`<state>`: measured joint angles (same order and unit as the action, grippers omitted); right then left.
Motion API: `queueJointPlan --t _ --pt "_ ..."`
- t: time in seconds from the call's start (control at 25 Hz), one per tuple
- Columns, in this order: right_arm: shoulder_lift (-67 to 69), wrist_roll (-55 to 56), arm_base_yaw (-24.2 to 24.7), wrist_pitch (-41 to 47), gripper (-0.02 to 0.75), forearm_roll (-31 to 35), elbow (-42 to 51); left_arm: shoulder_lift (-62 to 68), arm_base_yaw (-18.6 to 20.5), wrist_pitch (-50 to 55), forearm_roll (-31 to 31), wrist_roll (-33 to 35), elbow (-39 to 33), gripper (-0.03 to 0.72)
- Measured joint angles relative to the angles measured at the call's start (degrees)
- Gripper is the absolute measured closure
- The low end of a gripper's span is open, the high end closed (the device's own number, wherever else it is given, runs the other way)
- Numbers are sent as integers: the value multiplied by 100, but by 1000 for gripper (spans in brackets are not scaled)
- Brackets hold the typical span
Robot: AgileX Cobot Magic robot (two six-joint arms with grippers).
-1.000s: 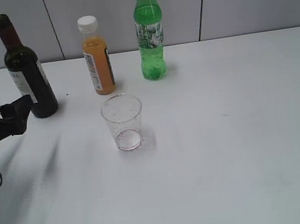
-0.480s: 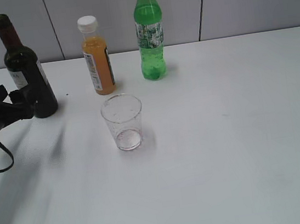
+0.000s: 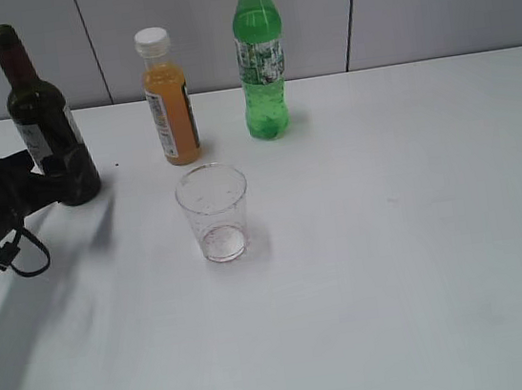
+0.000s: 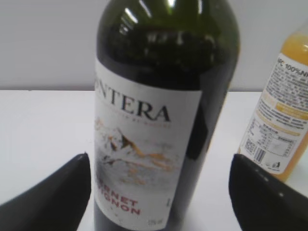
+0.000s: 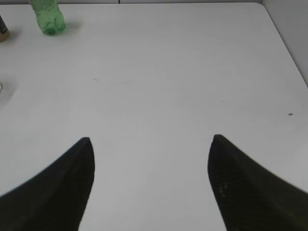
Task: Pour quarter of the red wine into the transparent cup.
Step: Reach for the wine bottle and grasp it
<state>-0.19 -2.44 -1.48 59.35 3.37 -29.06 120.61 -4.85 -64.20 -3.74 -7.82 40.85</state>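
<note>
The red wine is in a dark glass bottle point(image 3: 45, 127) with a white label, standing upright at the table's far left. My left gripper point(image 3: 58, 172) is open at the bottle's lower body. In the left wrist view the bottle point(image 4: 159, 96) fills the space between the two black fingers point(image 4: 62, 192), with a gap on each side. The transparent cup point(image 3: 214, 211) stands upright mid-table, to the right of the bottle, with only a faint reddish trace at its bottom. My right gripper point(image 5: 150, 139) is open over bare table and holds nothing; it is outside the exterior view.
An orange-juice bottle point(image 3: 169, 96) with a white cap stands just right of the wine bottle, and shows close by in the left wrist view point(image 4: 284, 115). A tall green soda bottle point(image 3: 261, 55) stands at the back centre. A grey wall runs behind the table.
My left gripper has moved slightly down and to the right towards the wine bottle, and its open fingers now sit on either side of it. The bottles and the cup have stayed put.
</note>
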Motion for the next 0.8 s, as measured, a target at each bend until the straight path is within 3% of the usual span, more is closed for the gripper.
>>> queueJointPlan --t 0.52,0.8 --pt "0 -7 0 0 152 0 0 686 -183 356 272 0 1117 -6" --pt "0 2 0 0 152 0 0 871 -295 352 565 0 1287 20"
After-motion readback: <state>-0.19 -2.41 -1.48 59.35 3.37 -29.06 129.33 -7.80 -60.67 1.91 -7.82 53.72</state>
